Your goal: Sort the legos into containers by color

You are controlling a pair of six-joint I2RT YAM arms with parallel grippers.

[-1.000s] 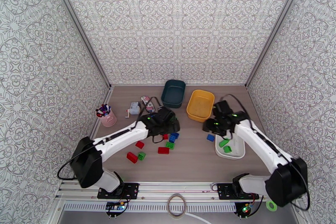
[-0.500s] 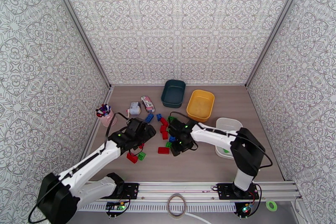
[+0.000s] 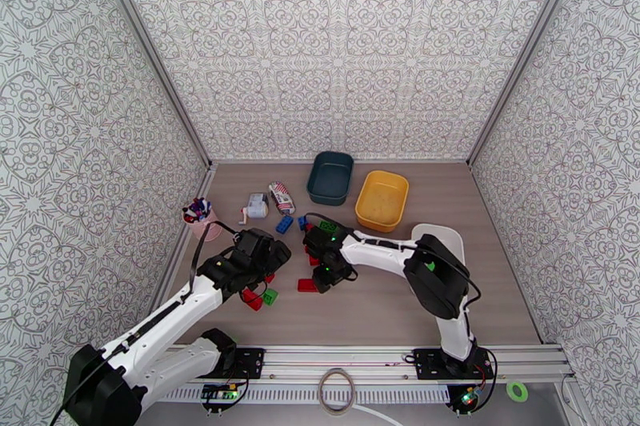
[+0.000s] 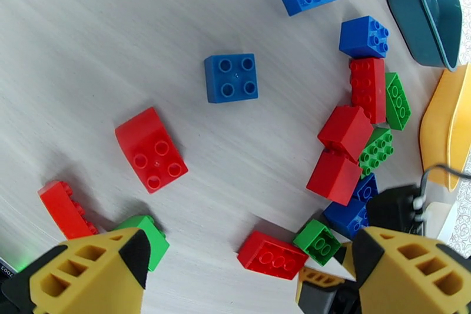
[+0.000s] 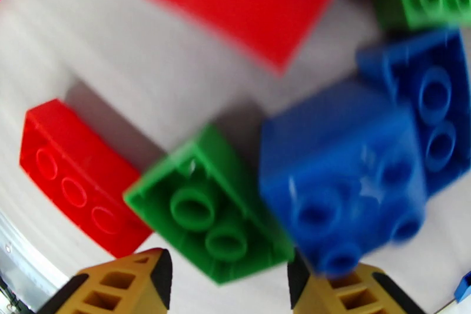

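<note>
Left gripper (image 4: pixel 247 257) hangs over the pile, yellow fingers (image 4: pixel 94 274) spread wide and nothing between them. The grey wood-grain table (image 4: pixel 88 32) below is strewn with small studded plastic bricks in red, green and blue (image 4: pixel 231 78). Most of them bunch together on the right of the left wrist view, with a few red and green strays lying apart on the left. A long red brick (image 4: pixel 272 256) sits on the table right below the open fingers. Over to the right gripper (image 5: pixel 229 278): it is down low at that same cluster with its fingers part-way apart. The corner of an upside-down green brick (image 5: pixel 209 215) reaches into the gap, and a blue square brick (image 5: pixel 341 191) is jammed against its side. Whether the pads are actually pinching it, I cannot tell. From above, the dark teal plastic bin (image 3: pixel 332 176) and the yellow plastic bin (image 3: pixel 382 197) sit side by side at the far edge behind the pile. The white plastic tray (image 3: pixel 446 234) lies off to the right, partly under the right arm.
</note>
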